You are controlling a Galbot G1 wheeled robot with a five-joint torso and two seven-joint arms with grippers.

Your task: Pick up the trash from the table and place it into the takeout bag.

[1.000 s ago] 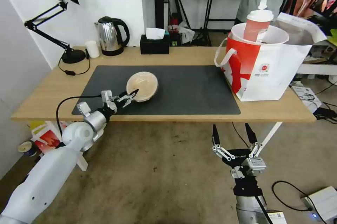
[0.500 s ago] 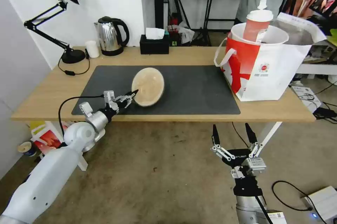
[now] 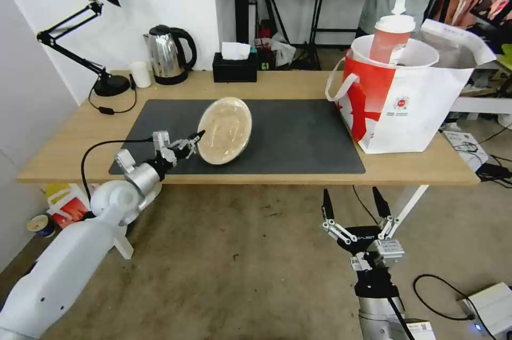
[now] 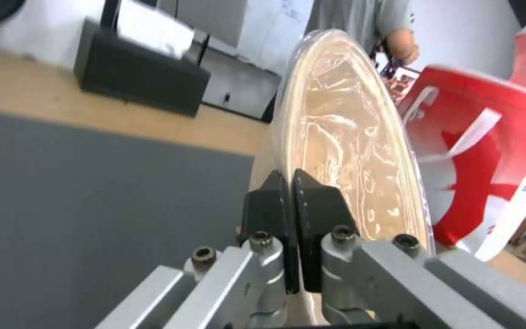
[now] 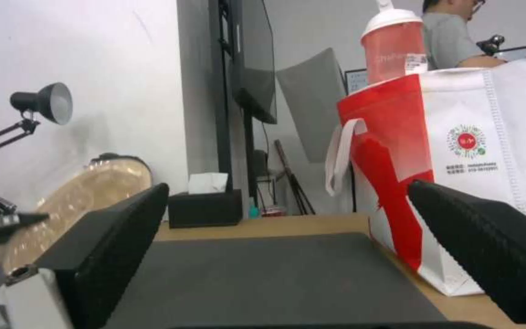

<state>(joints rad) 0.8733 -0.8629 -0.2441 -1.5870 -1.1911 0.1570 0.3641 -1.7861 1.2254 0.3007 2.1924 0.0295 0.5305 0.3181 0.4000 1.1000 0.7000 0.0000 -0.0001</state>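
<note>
Left arm reaches forward and up from lower left, wrist angled toward centre; left gripper pinched tight, black fingertips nearly meeting. Right arm parked low, upright; right gripper points up, fingers spread wide, nothing between them.

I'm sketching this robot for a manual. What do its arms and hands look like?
The left arm is smooth white with a silver wrist and a looping black cable. The left hand has silver linkages and slim black fingers. The right hand has long black fingers on silver linkages above a black wrist with small lettering.
</note>
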